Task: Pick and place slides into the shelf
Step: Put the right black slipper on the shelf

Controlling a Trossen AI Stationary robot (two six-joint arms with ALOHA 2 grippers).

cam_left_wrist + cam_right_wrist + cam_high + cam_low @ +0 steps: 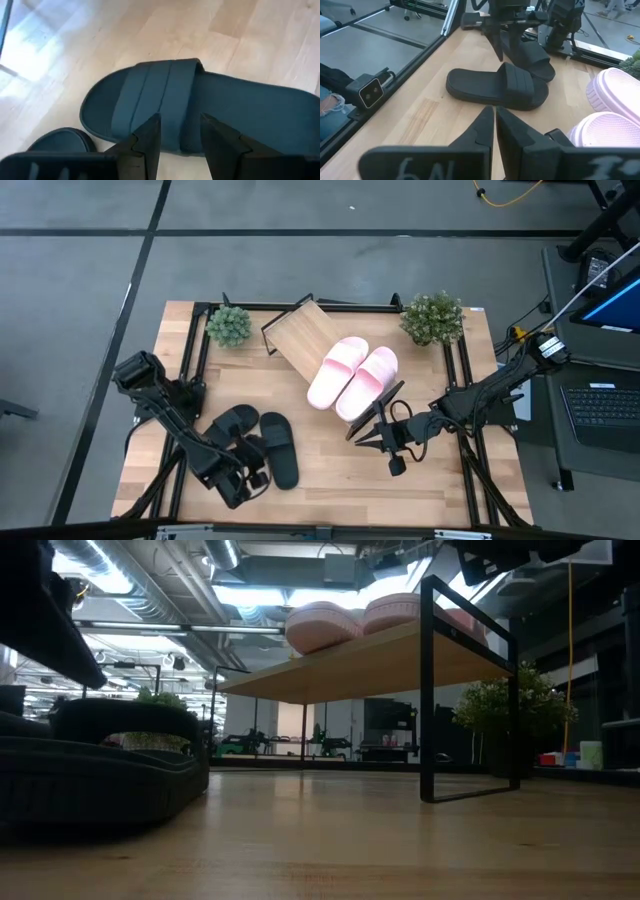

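Hovering open-jawed and empty above one black slide (200,115), left gripper (181,131) risks clipping its strap and nudging it; right gripper (495,120), closed and empty, waits beside the shelf (300,335).

No readable text, label or number shows in any view, except the characters on the right gripper's fingers.
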